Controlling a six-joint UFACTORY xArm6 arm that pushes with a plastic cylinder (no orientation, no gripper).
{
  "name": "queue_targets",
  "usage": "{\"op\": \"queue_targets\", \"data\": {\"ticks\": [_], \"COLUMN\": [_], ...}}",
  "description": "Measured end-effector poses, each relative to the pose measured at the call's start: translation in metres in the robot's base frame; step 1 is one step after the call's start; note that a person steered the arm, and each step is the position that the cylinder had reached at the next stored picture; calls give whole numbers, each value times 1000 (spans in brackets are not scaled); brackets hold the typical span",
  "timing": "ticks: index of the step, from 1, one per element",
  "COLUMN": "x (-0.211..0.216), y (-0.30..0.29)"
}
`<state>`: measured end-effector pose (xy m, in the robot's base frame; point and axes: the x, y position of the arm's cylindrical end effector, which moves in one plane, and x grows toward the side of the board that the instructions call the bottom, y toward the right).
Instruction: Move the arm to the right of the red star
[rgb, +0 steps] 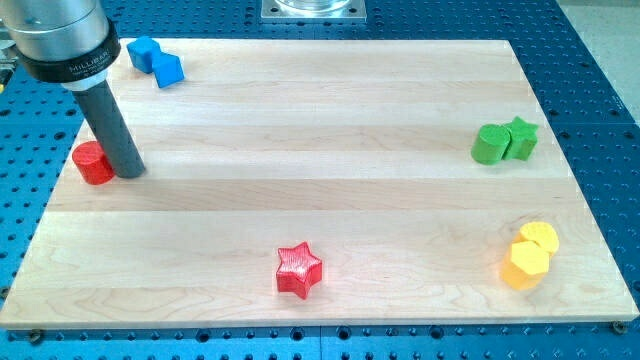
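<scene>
A red star (299, 270), red cylinder (93, 163), blue blocks (156, 61), green blocks (504, 142) and yellow blocks (530, 255) lie on pale wood board (320, 110).

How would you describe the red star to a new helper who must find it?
Start at the wooden board and follow its bottom edge to the middle. The red star lies there alone. The red cylinder, beside my tip at the view's left, is round.

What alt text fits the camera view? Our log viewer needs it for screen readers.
My tip rests beside a red cylinder at the wooden board's left, far from the red star near the bottom edge.
</scene>
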<state>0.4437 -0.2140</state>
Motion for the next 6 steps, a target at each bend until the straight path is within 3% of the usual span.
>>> {"op": "queue_targets", "data": {"ticks": [1, 4, 6], "x": [0, 6, 63], "y": [42, 80, 207]}}
